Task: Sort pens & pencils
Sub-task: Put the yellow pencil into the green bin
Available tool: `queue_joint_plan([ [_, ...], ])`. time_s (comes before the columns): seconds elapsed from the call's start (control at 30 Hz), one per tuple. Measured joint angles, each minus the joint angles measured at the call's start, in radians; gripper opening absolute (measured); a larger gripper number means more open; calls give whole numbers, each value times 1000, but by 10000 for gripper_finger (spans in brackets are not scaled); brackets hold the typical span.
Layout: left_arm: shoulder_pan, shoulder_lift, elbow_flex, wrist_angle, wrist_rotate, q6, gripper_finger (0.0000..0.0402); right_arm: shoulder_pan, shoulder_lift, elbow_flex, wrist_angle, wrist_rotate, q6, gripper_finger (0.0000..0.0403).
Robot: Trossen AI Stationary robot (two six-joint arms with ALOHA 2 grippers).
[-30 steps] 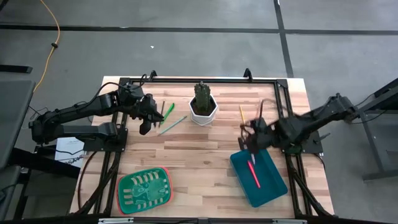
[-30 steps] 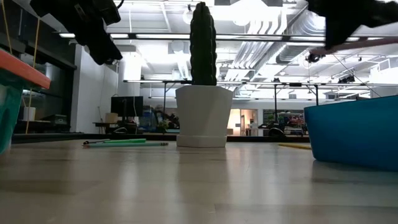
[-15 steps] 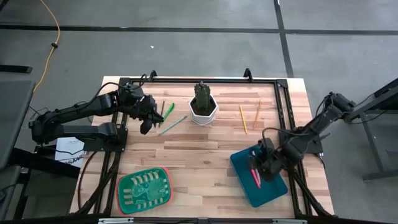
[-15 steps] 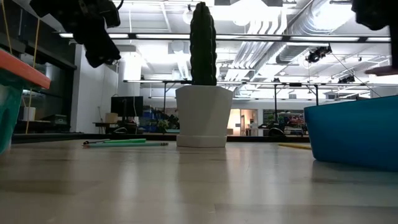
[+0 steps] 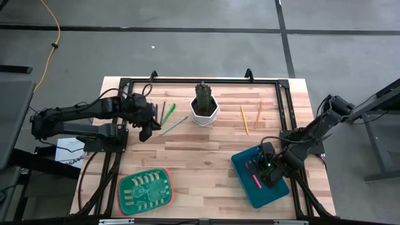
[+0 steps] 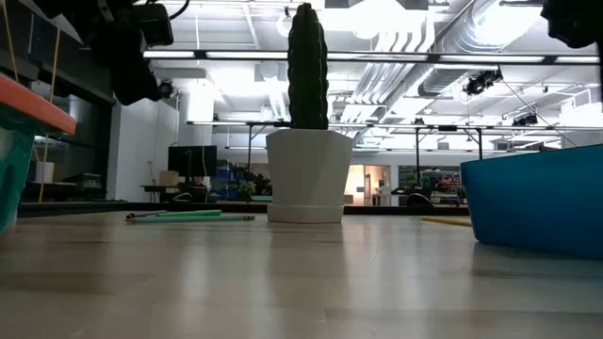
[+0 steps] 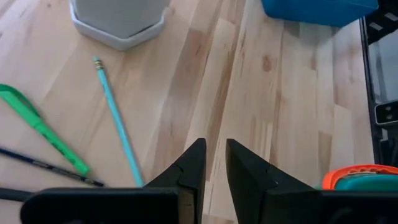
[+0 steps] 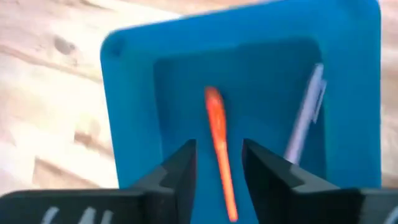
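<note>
the right gripper (image 5: 261, 167) is hanging over the blue tray (image 5: 273, 191) at the near right of the table (image 5: 206, 153), its fingers (image 8: 177, 168) standing a little apart and gripping nothing. a pink-red pen (image 8: 219, 149) and a pale grey pen (image 8: 305, 115) are lying inside the tray. the left gripper (image 5: 145, 124) is hovering at the far left, fingers (image 7: 189, 168) nearly together, empty, just beside a green pen (image 7: 43, 129), a teal pencil (image 7: 117, 121) and a dark pencil (image 7: 50, 167) lying left of the white cactus pot (image 5: 204, 110). two tan pencils (image 5: 244, 119) are lying right of the pot. a green tray (image 5: 145, 190) is sitting near left.
</note>
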State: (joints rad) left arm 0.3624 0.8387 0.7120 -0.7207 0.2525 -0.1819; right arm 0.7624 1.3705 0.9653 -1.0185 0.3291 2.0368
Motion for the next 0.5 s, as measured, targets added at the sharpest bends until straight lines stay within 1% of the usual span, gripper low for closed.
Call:
queue_joint_plan([
  [0.1,-54,0,0,35,-63,-18,51,-13,7,0,-28,136,34,129],
  [0.17,-83,0,0,59,-97,-43,51,-50,4,0,-59,195,62,129],
  [0.23,-106,0,0,94,-107,-59,51,-106,-6,0,-92,180,40,126],
  [0.37,-123,0,0,139,-108,-63,51,-256,-21,0,-92,56,-185,122],
  [0.5,-120,0,0,152,-110,-50,51,-423,-38,0,-75,37,-376,121],
])
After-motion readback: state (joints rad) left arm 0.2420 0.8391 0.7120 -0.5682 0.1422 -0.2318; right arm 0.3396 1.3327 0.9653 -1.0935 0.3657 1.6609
